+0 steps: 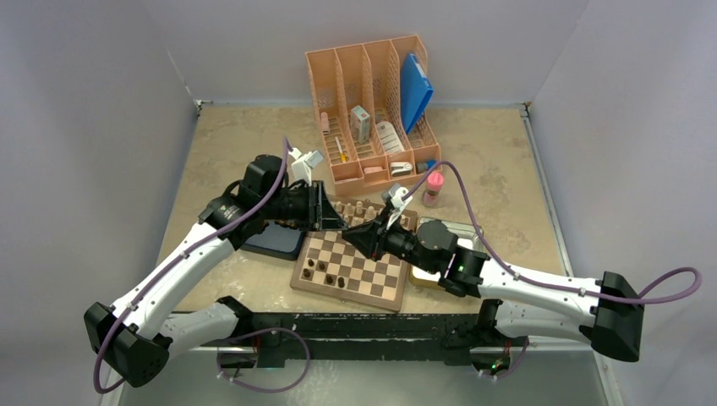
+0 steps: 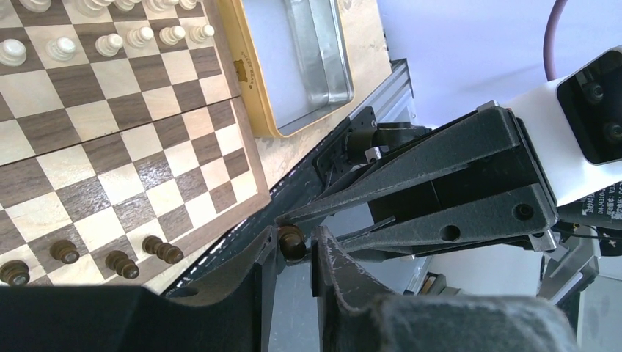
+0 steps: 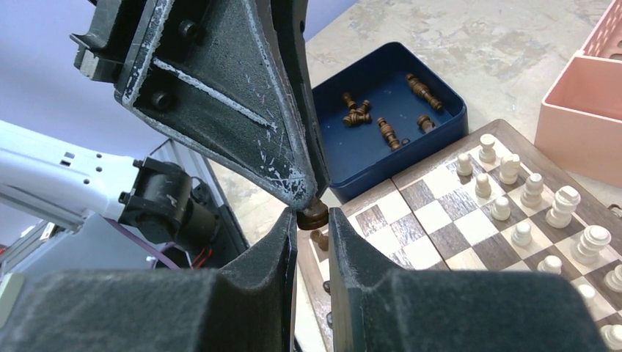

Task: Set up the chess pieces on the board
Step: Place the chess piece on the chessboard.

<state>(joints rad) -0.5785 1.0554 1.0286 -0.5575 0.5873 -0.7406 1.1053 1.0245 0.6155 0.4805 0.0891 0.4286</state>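
Right gripper (image 3: 313,222) jaws were clamped on a dark brown pawn (image 3: 314,214) above the edge of the board (image 2: 73,88) beside the blue tray (image 3: 367,165), while the left gripper (image 2: 295,249) was set closely around it, its grip undeterminable. Loose dark pieces (image 3: 367,116) in that tray were shown only by the right wrist view, the inside of the metal tin (image 2: 323,51) by the left and partly by the top external view. Lettering on the arm label (image 2: 598,199) could not be read.
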